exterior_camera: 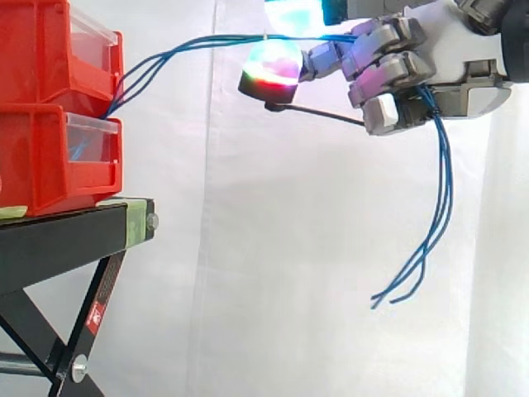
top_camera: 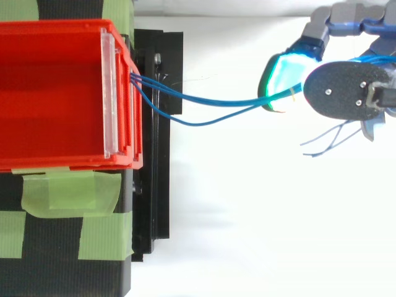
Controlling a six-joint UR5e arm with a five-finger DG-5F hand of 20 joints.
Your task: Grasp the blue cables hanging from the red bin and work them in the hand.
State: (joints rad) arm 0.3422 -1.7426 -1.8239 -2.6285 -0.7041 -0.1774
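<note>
Side view: 2 red bins stacked at the left, upper bin (exterior_camera: 41,50) on lower bin (exterior_camera: 41,165), both on the black stand (exterior_camera: 58,236), with strips of green tape (top_camera: 68,192) across the stand's top. White curtain (exterior_camera: 248,248) behind everything. The blue cables (exterior_camera: 240,37) come out at the front of the bins, at the seam where the upper one sits on the lower one (exact anchoring hidden). They climb to the right in a shallow arc, then run nearly level across open air, well above the stand, into the hand (exterior_camera: 397,70) at the upper right. The hand is clenched around the bundle, with the fingers curled over it near the palm. Past the grip the strands drop from the hand's underside and hang free, bowing left, loose ends splayed apart low in mid-air and touching nothing. One fingertip pad (exterior_camera: 271,64) sticks out toward the bins, glowing cyan, green and red, just under the cable run. Top view: the cables (top_camera: 223,103) leave the bin's clear front lip, one strand sagging lower than the rest, and meet the hand beside a pad (top_camera: 281,80) glowing cyan-green. The hand is well clear of the bins.
</note>
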